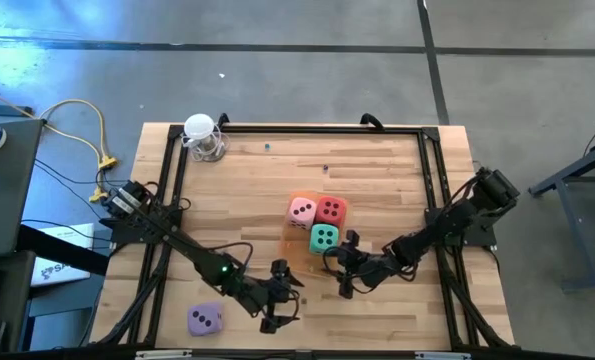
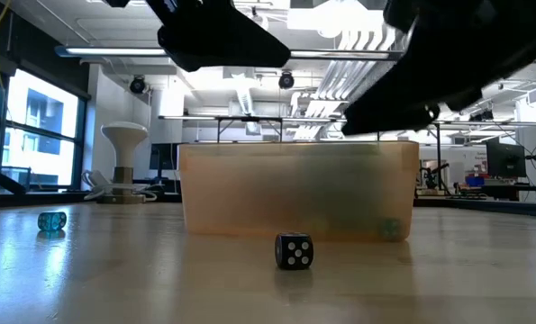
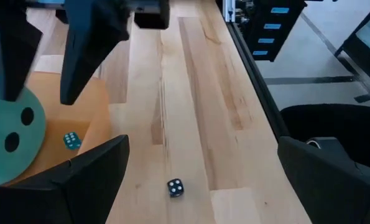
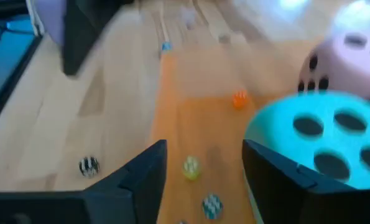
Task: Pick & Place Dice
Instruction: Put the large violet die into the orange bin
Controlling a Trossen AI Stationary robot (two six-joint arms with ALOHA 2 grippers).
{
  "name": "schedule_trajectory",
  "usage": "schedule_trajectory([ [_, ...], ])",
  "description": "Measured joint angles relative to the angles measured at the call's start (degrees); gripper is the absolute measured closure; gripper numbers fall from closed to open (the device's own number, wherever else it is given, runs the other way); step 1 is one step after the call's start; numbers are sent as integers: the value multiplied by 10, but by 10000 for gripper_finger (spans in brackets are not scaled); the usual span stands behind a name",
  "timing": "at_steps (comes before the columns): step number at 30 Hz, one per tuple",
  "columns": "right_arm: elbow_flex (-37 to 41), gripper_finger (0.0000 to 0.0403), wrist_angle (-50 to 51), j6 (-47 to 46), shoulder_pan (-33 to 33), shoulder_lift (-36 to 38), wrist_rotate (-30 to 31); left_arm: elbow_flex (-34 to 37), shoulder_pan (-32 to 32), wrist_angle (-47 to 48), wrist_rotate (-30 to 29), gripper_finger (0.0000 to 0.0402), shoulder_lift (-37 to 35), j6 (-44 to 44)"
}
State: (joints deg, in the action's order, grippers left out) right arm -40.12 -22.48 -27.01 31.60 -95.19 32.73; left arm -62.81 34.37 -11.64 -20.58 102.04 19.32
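Three dice sit in the flat orange tray (image 1: 288, 238) at mid-table: pink (image 1: 302, 210), red (image 1: 332, 209) and teal (image 1: 324, 237). A purple die (image 1: 205, 320) rests on the wood near the table's front left. My right gripper (image 1: 342, 265) is open just near-right of the teal die (image 4: 334, 140), with nothing between its fingers (image 4: 153, 174). My left gripper (image 1: 280, 300) hangs wide open over bare wood near the front edge, between the purple die and the tray. In the left wrist view the teal die (image 3: 10, 130) shows beyond it. My right gripper has one finger (image 4: 278, 174) close beside the teal die's near side (image 4: 265, 134). I cannot tell whether it touches. The die rests flat in the tray.
Several tiny dice lie about: a dark one (image 2: 294, 251) on the wood in front of the tray, a blue one (image 2: 51, 220) to the left, and others in the tray (image 4: 191, 167). A white stand (image 1: 204, 135) sits at the far left. A black frame (image 1: 432, 180) borders the table.
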Motion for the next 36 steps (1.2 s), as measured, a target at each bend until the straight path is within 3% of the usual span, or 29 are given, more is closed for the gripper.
schedule_trajectory([
  [11, 0, 130, -131, 115, 14, 1, 111, 0, 0, -2, 0, 2, 0, -4],
  [19, 0, 96, -143, 132, 14, 1, 102, 0, 1, -9, 2, 2, 0, -1],
  [26, 0, 96, -142, 134, 14, 1, 75, 0, 3, -35, 70, 2, 0, -18],
  [33, 0, 97, -141, 134, 14, 1, 75, 0, 21, -40, 1, 2, 0, -1],
  [36, 0, 97, -141, 134, 14, 1, 75, 0, 26, -39, -2, 2, 0, -18],
])
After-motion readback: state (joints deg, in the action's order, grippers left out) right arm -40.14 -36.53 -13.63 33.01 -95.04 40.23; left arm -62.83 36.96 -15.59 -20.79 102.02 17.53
